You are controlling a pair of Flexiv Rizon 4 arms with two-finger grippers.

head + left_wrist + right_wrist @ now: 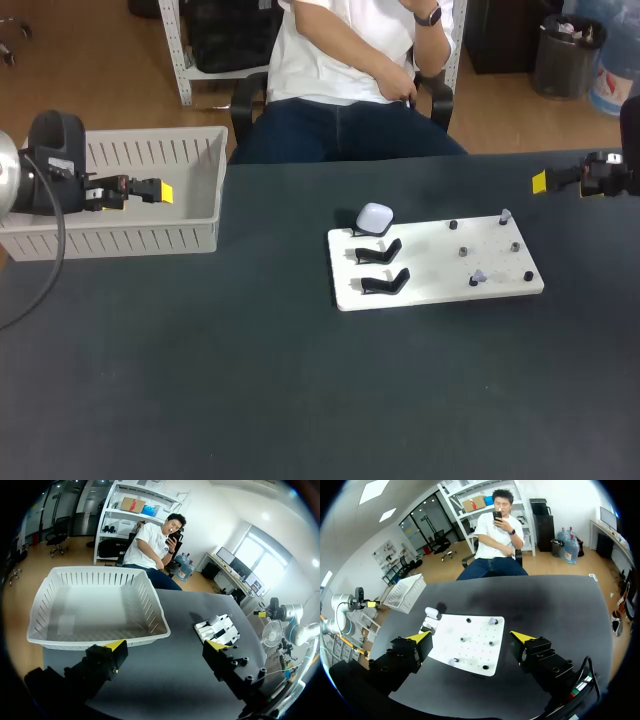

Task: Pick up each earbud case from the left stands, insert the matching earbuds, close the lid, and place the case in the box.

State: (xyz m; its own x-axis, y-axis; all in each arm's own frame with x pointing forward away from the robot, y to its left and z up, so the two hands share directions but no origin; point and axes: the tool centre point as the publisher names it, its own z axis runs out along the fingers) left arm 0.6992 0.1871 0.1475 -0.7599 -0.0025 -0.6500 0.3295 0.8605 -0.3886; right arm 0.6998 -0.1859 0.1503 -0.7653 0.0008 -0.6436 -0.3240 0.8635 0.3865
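Observation:
A white earbud case (375,217) rests on the farthest of three black stands along the left side of a white board (435,290). The two nearer stands (380,251) are empty. Small pale earbuds (479,276) sit on pegs on the board's right half. My left gripper (160,191) hangs open over the white box (150,140) at the table's far left, with nothing between its fingers. My right gripper (541,182) is open at the far right, well clear of the board. In the right wrist view the case (432,613) and the board (475,630) lie ahead of that gripper (470,639).
The box (155,605) is empty inside and lies just ahead of my left gripper (165,647). Dark tabletop (250,380) spreads around the board. A seated person is behind the far table edge, not reaching over it.

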